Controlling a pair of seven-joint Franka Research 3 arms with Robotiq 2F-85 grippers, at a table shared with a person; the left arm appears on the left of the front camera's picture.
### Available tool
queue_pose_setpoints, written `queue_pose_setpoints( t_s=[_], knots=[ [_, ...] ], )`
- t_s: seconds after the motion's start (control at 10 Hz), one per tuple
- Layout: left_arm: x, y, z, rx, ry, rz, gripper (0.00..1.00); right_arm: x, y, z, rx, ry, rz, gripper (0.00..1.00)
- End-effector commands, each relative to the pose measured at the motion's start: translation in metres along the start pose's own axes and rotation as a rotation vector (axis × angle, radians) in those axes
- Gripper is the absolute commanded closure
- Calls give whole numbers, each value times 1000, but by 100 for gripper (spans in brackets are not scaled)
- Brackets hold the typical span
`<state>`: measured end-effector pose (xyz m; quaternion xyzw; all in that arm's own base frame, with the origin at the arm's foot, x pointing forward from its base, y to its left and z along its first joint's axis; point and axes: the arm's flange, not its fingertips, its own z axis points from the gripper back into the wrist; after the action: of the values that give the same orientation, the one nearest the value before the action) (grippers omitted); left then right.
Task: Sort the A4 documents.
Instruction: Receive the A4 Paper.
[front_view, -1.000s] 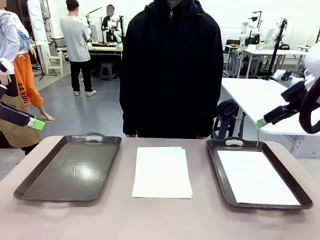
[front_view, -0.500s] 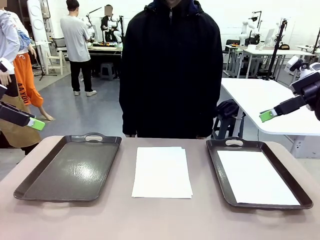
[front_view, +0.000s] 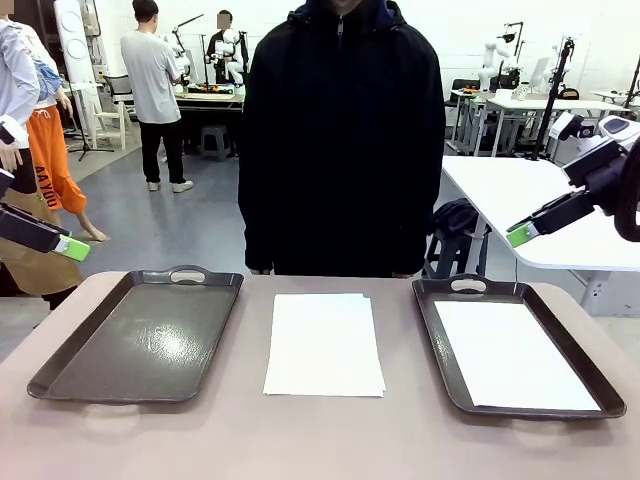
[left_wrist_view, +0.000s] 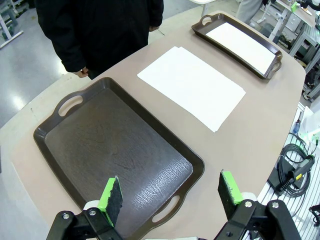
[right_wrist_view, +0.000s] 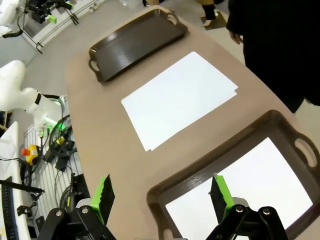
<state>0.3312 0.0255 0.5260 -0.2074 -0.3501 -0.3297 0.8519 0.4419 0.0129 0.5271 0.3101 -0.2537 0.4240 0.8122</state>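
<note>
While left gripper (left_wrist_view: 170, 190) and right gripper (right_wrist_view: 162, 192) hover jaws apart, white A4 paper stack (front_view: 323, 343) lies between two dark brown handled trays (front_view: 130, 397), edges clear.

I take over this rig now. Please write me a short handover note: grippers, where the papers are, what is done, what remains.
Left gripper: fingers open, empty, raised near the left tray, which holds no paper.
Right gripper: fingers open, empty, raised near the right tray.
Done: white paper lies in the right tray; how many sheets, I cannot tell.
Left: the stack of sheets on the table between the trays.
</note>
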Motion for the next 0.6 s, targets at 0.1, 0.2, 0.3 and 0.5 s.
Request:
queue_pose_setpoints(
  t_s=[0.1,0.2,0.3,0.5],
  knots=[
    [-1,2,-1,-16,-8,-18,0,-9,-6,-3,-24,14,-1,0],
    [-1,2,-1,-16,-8,-18,0,-10,-8,-2,-19,20,-15,0],
    [-1,2,-1,-16,-8,-18,0,-14,-9,-1,12,33,-11,0],
    [-1,2,-1,-16,-8,-18,0,-5,-5,1,-11,7,-12,0]
  ],
)
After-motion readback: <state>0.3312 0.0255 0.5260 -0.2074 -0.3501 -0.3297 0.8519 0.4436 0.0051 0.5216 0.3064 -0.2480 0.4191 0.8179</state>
